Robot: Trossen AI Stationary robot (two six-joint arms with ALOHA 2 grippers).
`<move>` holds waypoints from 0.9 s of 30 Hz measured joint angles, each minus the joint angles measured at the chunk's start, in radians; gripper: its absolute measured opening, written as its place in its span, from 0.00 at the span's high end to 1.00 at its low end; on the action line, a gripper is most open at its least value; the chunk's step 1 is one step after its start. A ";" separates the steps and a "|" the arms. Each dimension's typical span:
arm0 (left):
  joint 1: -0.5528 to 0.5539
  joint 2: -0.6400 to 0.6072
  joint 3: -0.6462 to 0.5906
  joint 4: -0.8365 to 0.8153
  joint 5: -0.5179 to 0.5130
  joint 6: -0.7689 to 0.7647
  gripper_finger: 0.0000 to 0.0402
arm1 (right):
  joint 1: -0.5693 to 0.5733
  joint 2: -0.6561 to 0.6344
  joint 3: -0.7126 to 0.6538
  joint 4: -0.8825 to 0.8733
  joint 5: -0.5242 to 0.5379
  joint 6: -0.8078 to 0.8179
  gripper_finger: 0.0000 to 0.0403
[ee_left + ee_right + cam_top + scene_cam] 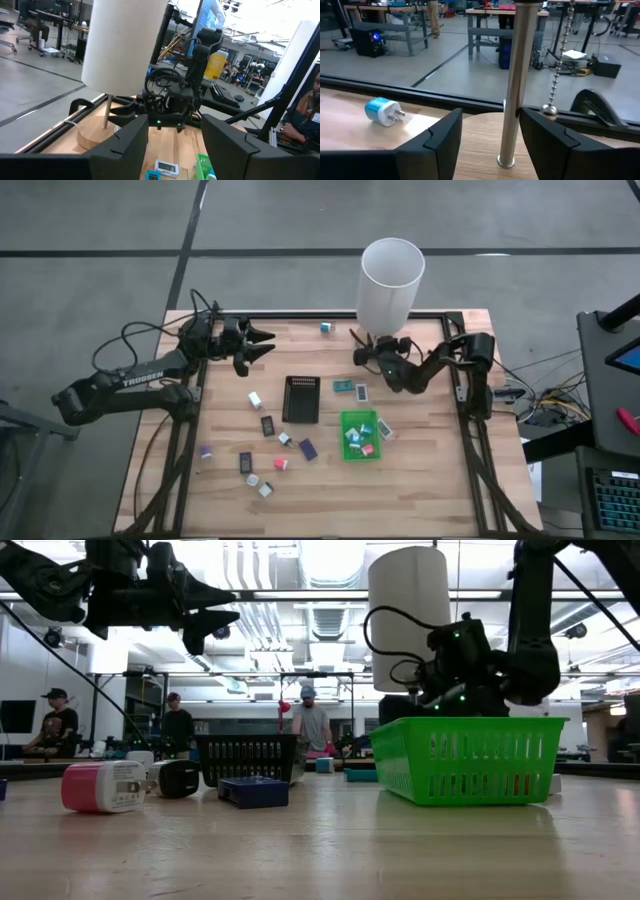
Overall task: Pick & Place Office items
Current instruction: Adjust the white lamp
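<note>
Office items lie scattered on the wooden table: a white block point(256, 399), a black one point(268, 425), a dark blue one point(308, 448), a pink one point(281, 464) and a blue-and-white plug point(382, 111) near the far edge. Several more sit in the green tray point(346, 416). The black tray point(301, 400) stands left of it. My right gripper point(490, 112) is open, low at the far side, its fingers either side of a lamp's metal post point(512, 75); whether a finger touches the post, I cannot tell. My left gripper point(268, 343) hangs open and empty at the far left.
A table lamp with a tall white shade point(392, 275) stands on a round wooden base point(485, 131) at the far edge, with a bead chain point(559, 65) hanging beside the post. A teal packet point(342, 386) and a white one point(362, 390) lie beyond the green tray. People stand in the room behind.
</note>
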State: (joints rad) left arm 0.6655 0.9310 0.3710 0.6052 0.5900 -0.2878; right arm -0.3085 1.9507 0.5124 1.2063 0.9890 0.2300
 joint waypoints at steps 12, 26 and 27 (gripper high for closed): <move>0.000 0.000 0.000 0.000 0.000 0.000 0.53 | -0.067 0.004 0.044 -0.243 -0.060 0.201 0.58; 0.000 0.000 0.000 0.000 0.000 0.000 0.53 | -0.102 0.004 0.049 -0.258 -0.153 0.227 0.75; 0.000 0.000 0.000 0.000 0.000 0.000 0.53 | -0.103 0.004 0.049 -0.260 -0.153 0.227 0.77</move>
State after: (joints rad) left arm 0.6651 0.9314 0.3710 0.6048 0.5901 -0.2878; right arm -0.4114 1.9545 0.5610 0.9459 0.8364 0.4566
